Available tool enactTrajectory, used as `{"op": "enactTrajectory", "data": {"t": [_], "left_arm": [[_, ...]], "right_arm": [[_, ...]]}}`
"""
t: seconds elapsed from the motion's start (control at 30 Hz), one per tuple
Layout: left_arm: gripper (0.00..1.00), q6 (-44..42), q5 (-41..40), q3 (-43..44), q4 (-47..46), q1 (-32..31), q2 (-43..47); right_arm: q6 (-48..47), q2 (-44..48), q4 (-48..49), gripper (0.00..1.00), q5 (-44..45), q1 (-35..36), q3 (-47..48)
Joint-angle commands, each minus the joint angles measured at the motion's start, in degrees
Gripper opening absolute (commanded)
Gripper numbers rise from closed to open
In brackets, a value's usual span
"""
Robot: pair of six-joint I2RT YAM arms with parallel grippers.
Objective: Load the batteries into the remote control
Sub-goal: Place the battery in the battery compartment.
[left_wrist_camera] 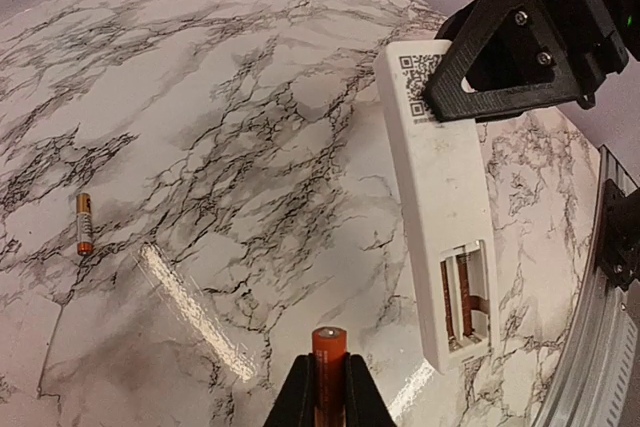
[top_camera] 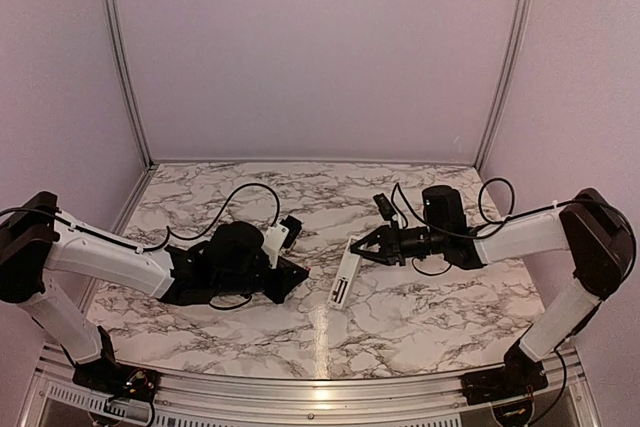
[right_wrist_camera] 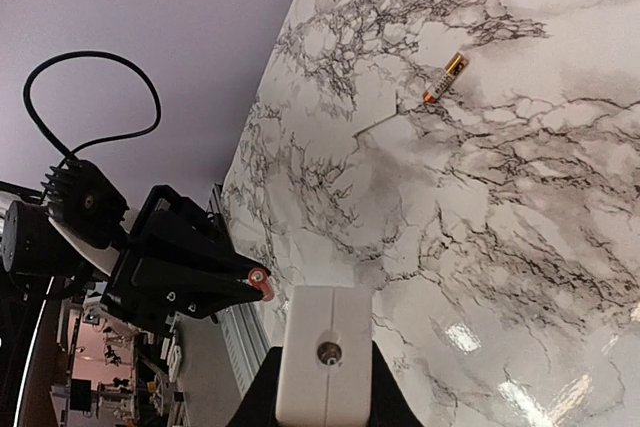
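The left pincer [left_wrist_camera: 328,365] closed on one battery [left_wrist_camera: 328,342], near the open slot [left_wrist_camera: 465,297] of the remote [left_wrist_camera: 440,197]; right pincer [top_camera: 358,248] clamped on the remote's far end; second battery [left_wrist_camera: 84,223] lying on the surface [left_wrist_camera: 200,97], well apart.

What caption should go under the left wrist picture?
Left gripper holds a battery near the open slot of the remote control.

Table [top_camera: 200,332]: white marble-pattern top, grey-black veins, glossy. Bright glare streak [top_camera: 322,337] near front edge. Back wall [top_camera: 320,47] plain pale lilac; side walls [top_camera: 50,67] same. Aluminium posts [top_camera: 124,57] at rear corners. Metal rail [top_camera: 300,387] along front.
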State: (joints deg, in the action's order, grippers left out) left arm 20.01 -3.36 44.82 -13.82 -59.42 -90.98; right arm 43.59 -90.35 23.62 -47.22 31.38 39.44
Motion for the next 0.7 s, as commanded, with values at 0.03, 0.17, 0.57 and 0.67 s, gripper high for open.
{"op": "enactTrajectory", "data": {"t": [0.03,0.17,0.57,0.67], "left_arm": [[0.0,-0.1,-1.57,-5.97,-20.18,-2.62,2.04],[0.0,-1.42,-1.79,-7.02,-24.57,-5.1,1.09],[0.0,-4.32,-4.32,-6.16,-29.15,-9.49,-2.53],[0.0,-5.83,-5.56,-6.06,-29.6,-10.0,-4.21]], "right_arm": [[5.1,-1.98,3.58,0.0,2.56,2.4,2.01],[6.27,-2.5,4.04,0.0,4.02,3.86,2.03],[10.63,-3.41,6.44,0.0,4.29,5.27,2.33],[11.9,-3.43,7.65,0.0,3.72,5.27,1.96]]}}
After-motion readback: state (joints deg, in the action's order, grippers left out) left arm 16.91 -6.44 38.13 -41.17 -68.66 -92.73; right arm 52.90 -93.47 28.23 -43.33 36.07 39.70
